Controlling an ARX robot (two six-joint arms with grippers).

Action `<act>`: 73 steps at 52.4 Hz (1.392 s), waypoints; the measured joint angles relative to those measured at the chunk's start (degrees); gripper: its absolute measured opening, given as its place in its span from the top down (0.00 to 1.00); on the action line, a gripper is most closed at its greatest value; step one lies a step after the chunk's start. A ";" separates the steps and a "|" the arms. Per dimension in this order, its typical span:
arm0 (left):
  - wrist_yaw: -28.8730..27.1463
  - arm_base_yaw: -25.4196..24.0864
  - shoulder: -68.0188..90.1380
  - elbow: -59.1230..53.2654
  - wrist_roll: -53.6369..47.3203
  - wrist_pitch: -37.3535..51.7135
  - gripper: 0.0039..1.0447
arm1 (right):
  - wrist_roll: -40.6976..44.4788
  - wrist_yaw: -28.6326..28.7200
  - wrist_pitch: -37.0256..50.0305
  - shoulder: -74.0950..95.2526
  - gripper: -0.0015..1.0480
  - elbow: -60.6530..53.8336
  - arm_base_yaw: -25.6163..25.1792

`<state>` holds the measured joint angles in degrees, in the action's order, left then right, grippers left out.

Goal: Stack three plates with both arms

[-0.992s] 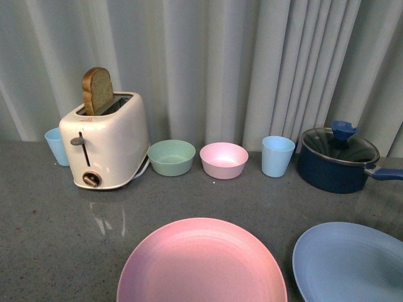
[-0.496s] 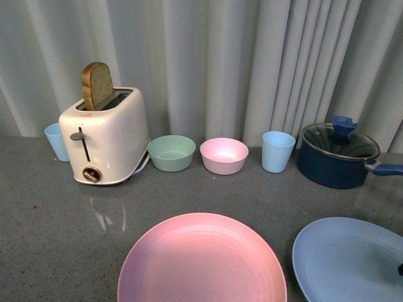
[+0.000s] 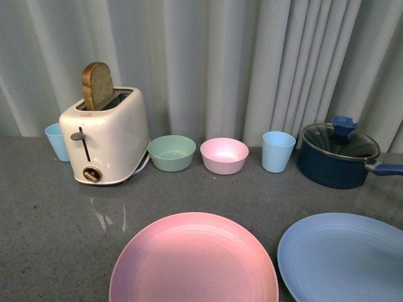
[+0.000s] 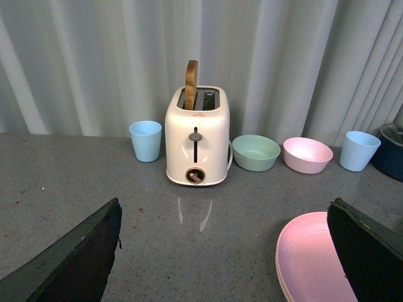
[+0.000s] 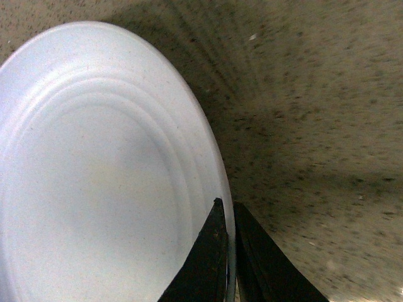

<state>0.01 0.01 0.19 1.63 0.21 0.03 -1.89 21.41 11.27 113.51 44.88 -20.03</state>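
The pink plate (image 3: 194, 258) lies on the grey table at the front middle. The light blue plate (image 3: 343, 258) is just right of it, their rims almost meeting. My right gripper (image 5: 228, 204) is shut on the light blue plate's (image 5: 101, 176) rim, one finger above it and one below. My left gripper (image 4: 224, 201) is open and empty over the table, with the pink plate (image 4: 312, 264) beside one finger. A pale edge shows under the pink plate's rim there; I cannot make out the beige plate clearly. Neither gripper shows in the front view.
Along the curtain at the back stand a light blue cup (image 3: 56, 141), a white toaster (image 3: 107, 141) with a bread slice, a green bowl (image 3: 171, 153), a pink bowl (image 3: 223, 155), another light blue cup (image 3: 278, 151) and a dark blue lidded pot (image 3: 339, 156).
The light blue plate has moved left, toward the pink plate. The pink plate has also shifted slightly left in the front view.
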 joint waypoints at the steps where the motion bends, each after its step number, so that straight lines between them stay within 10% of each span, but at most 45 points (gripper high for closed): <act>1: 0.00 0.00 0.00 0.00 0.00 0.00 0.06 | 0.04 0.24 -0.02 -0.37 0.97 -0.24 -0.33; 22: -0.02 0.00 0.00 0.00 0.00 0.00 0.06 | 2.80 10.32 -5.60 -21.94 0.97 -6.14 -5.40; 52: -0.02 0.00 0.00 0.00 0.00 0.00 0.06 | -6.82 1.97 7.80 -9.49 0.97 1.55 28.72; 73: -0.02 0.00 0.00 0.00 0.00 0.00 0.06 | -10.08 -0.35 6.88 -3.80 0.97 5.49 35.34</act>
<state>-0.01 0.01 0.19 1.63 0.21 0.03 -11.97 21.06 18.15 109.71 50.37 15.31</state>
